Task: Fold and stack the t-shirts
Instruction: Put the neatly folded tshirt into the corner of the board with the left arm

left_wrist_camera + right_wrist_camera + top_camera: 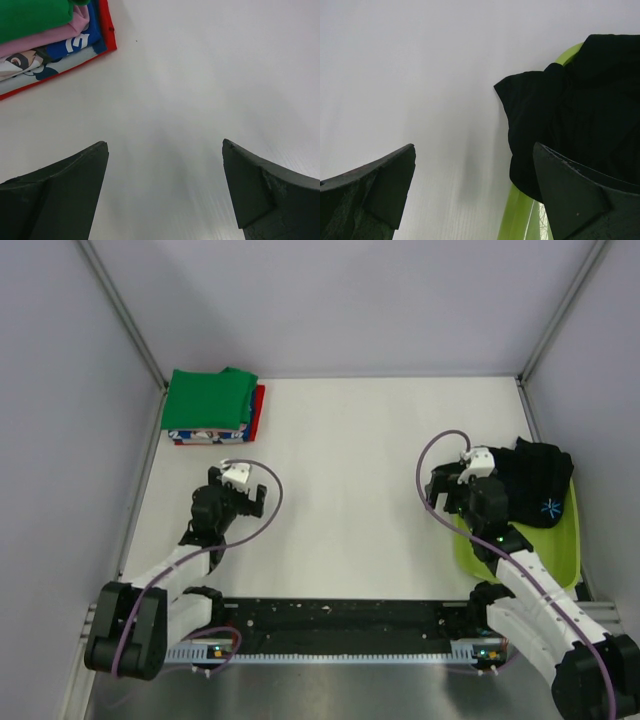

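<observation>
While the right hand (474, 147) and left hand (165, 144) hang wide open and empty, the black t-shirt (580, 100) slumps over the tub (512, 215) just right of the right hand, where a shallow pinch could catch the rim instead.

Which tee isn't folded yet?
The black t-shirt, lying crumpled in the lime-green tub on the right. The other tees sit folded in one stack at the far left, with the green t-shirt on top.
</observation>
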